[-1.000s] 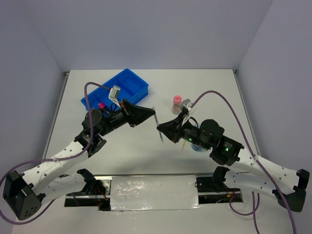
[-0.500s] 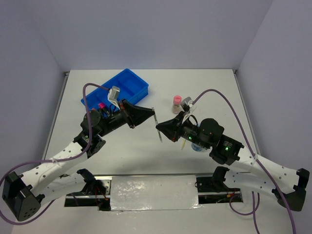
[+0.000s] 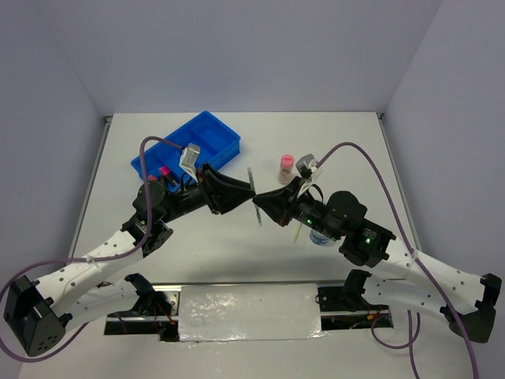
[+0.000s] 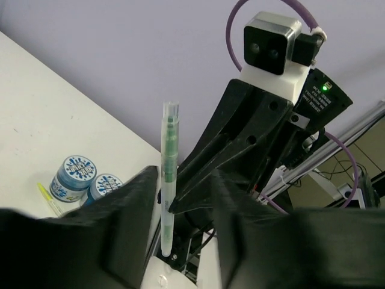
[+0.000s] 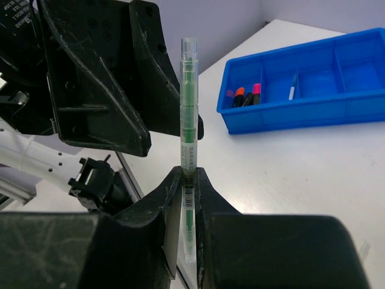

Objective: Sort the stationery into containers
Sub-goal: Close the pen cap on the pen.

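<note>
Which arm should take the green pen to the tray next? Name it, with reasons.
Left, probably. The blue tray lies on its side of the table, and the left gripper stands open right at the green pen that the right gripper holds upright, ready to take it over.

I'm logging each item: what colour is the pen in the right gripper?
Clear barrel, green inside; the pen shows best in the right wrist view.

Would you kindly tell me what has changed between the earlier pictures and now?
The left hand opened its jaws around the green pen. The right hand still clamps the pen's lower part. The blue tray and pink-capped bottle stayed put.
</note>
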### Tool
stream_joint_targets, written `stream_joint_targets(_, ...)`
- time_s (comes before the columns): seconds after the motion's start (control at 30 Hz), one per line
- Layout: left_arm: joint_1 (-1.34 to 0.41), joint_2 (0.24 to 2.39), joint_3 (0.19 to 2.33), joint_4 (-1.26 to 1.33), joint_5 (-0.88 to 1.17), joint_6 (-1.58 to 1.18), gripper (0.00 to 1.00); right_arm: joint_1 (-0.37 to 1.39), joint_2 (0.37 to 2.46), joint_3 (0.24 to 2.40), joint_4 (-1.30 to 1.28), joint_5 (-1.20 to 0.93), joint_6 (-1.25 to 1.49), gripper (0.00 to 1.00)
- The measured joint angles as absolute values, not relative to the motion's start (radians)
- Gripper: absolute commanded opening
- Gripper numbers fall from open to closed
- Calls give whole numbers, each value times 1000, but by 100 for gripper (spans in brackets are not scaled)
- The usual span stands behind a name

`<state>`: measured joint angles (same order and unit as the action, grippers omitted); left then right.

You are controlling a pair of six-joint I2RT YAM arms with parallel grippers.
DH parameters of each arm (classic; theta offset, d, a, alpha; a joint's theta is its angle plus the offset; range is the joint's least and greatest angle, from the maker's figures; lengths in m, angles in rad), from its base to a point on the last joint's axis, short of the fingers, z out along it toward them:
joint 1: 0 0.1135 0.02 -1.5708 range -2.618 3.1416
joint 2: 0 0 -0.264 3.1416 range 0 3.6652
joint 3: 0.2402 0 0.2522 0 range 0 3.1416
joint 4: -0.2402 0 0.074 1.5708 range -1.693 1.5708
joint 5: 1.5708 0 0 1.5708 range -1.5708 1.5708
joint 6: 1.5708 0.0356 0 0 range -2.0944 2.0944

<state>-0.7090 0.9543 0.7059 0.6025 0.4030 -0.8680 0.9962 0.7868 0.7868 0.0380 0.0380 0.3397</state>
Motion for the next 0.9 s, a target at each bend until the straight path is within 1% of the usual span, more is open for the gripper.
stream_joint_targets(0.07, -709, 954, 706, 603, 416, -869, 48, 996, 787, 787, 47, 35, 337, 0)
stream_joint_targets(0.17, -709, 954, 706, 604, 429, -868, 43, 996, 788, 787, 54, 19, 335, 0)
stream_joint_targets(0.3, -710, 962, 707, 604, 441, -867, 42, 996, 793, 787, 70, -23, 332, 0)
stream_joint_targets(0.33, -710, 964, 707, 603, 441, -867, 40, 996, 795, 787, 71, -33, 331, 0)
stream_joint_targets(0.37, -710, 966, 707, 602, 441, -866, 30, 996, 797, 787, 73, -44, 331, 0)
stream_joint_targets(0.43, -710, 966, 707, 599, 443, -865, 18, 996, 800, 787, 75, -55, 331, 0)
stream_joint_targets(0.47, -709, 966, 707, 598, 443, -862, 8, 996, 800, 787, 75, -57, 331, 0)
stream_joint_targets(0.5, -710, 966, 707, 600, 444, -861, 4, 995, 800, 787, 76, -57, 331, 0)
stream_joint_targets(0.53, -709, 966, 707, 601, 444, -861, 2, 995, 800, 787, 76, -60, 331, 3)
stream_joint_targets(0.57, -709, 966, 707, 602, 446, -860, 0, 995, 800, 787, 76, -61, 329, 12)
stream_joint_targets(0.6, -709, 966, 707, 603, 450, -859, 0, 995, 800, 787, 76, -66, 327, 36)
stream_joint_targets(0.63, -709, 966, 707, 604, 454, -857, 0, 994, 800, 787, 77, -73, 327, 43)
stream_joint_targets(0.7, -710, 966, 707, 616, 480, -855, 0, 995, 802, 786, 88, -106, 317, 51)
stream_joint_targets(0.8, -710, 966, 707, 666, 539, -847, 0, 995, 806, 781, 103, -155, 317, 52)
stream_joint_targets(0.83, -710, 964, 707, 683, 562, -844, 0, 995, 807, 779, 109, -167, 317, 49)
stream_joint_targets(0.9, -710, 957, 707, 707, 595, -839, 1, 995, 812, 779, 115, -185, 316, 36)
